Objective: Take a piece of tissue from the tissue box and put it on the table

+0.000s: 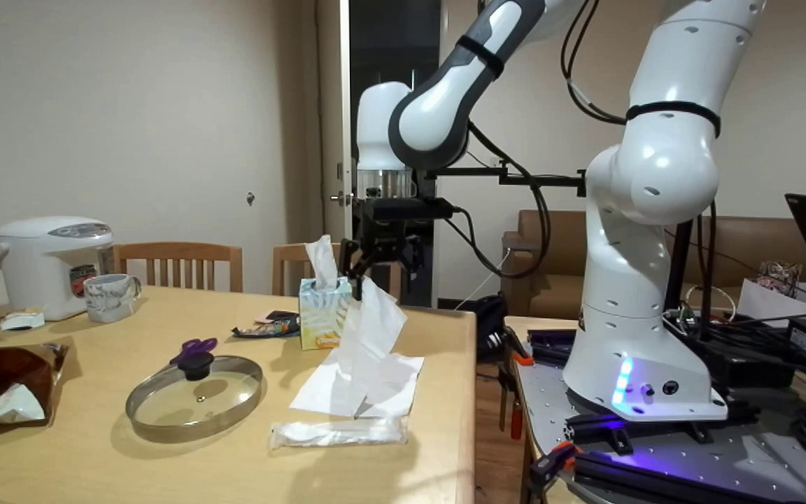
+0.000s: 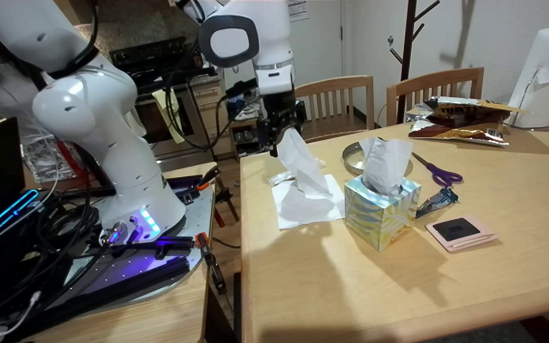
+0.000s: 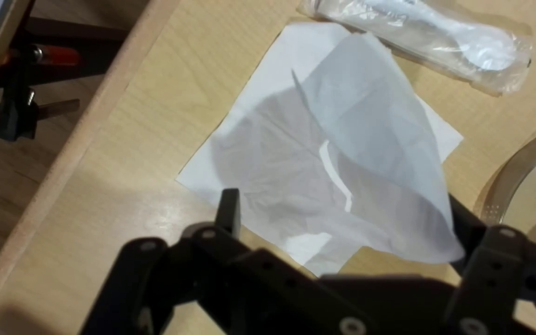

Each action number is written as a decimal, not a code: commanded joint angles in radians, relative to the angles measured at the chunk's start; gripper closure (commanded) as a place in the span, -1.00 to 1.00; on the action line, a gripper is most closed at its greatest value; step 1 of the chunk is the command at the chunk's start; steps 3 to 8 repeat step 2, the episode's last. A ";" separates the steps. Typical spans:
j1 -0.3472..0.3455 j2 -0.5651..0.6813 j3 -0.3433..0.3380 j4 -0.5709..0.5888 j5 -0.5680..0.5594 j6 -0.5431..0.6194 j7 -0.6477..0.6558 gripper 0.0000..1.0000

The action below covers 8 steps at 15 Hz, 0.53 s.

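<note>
The tissue box (image 1: pixel 317 325) stands on the table in both exterior views (image 2: pixel 383 221), with a tissue (image 2: pixel 383 164) sticking up from its top. A separate piece of tissue (image 1: pixel 377 325) hangs below my gripper (image 1: pixel 383 271), its lower part over a flat white sheet (image 2: pixel 293 212) on the table. In the wrist view my gripper (image 3: pixel 343 213) is open, its fingers wide apart. The tissue's raised upper end (image 3: pixel 403 153) overlaps the right-hand finger and seems to cling to it; the exact contact is unclear. Nothing is pinched between the fingers.
A wrapped white spoon (image 1: pixel 340 432) and a glass lid (image 1: pixel 200 406) lie close to the sheet. Purple scissors (image 2: pixel 439 174), a dark wrapper (image 2: pixel 439 202) and a pink wallet (image 2: pixel 460 233) lie around the box. The table edge (image 3: pixel 77 135) is on the robot's side.
</note>
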<state>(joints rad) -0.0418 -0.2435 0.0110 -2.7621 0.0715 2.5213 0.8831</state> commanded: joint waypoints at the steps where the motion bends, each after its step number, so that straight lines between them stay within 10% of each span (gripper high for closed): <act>1: -0.015 0.000 0.016 0.001 0.006 -0.003 -0.005 -1.00; 8: -0.015 0.000 0.016 0.001 0.006 -0.003 -0.005 -1.00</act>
